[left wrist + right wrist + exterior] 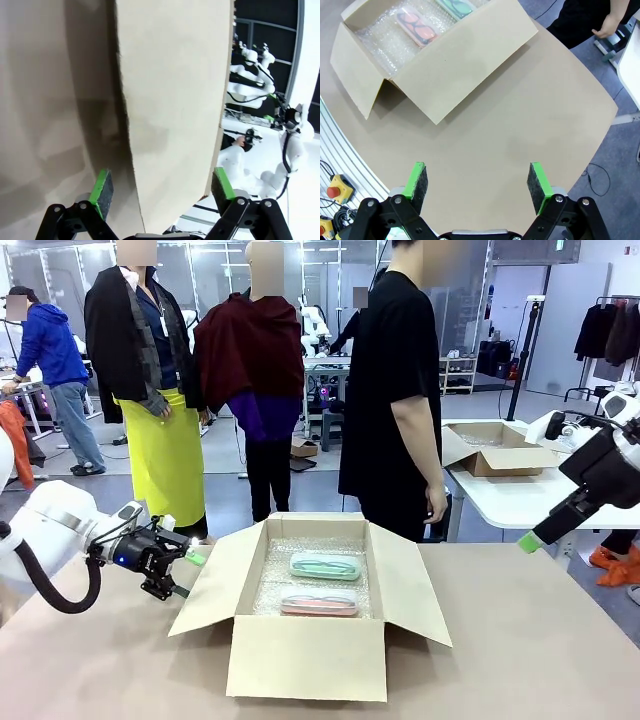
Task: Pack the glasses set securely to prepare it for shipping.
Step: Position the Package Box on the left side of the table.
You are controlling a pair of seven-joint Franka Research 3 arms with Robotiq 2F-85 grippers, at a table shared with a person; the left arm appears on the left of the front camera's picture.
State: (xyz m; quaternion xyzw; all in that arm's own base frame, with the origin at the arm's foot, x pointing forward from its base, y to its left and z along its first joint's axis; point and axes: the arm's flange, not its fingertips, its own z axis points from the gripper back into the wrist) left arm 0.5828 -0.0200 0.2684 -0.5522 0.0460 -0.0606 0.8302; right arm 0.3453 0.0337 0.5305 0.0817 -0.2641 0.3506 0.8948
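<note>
White rounded arm shells (55, 525), black fingers (400, 215) tipped with green pads (538, 181), perhaps a blue light (122, 560) at one wrist.

No words, numbers or signs can be read here. The mint-green glasses case with rounded ends (326, 565), the pale pink glasses case with rounded ends (319, 602) and the big brown cardboard box (305, 660) all look plain, with no print that can be made out.
</note>
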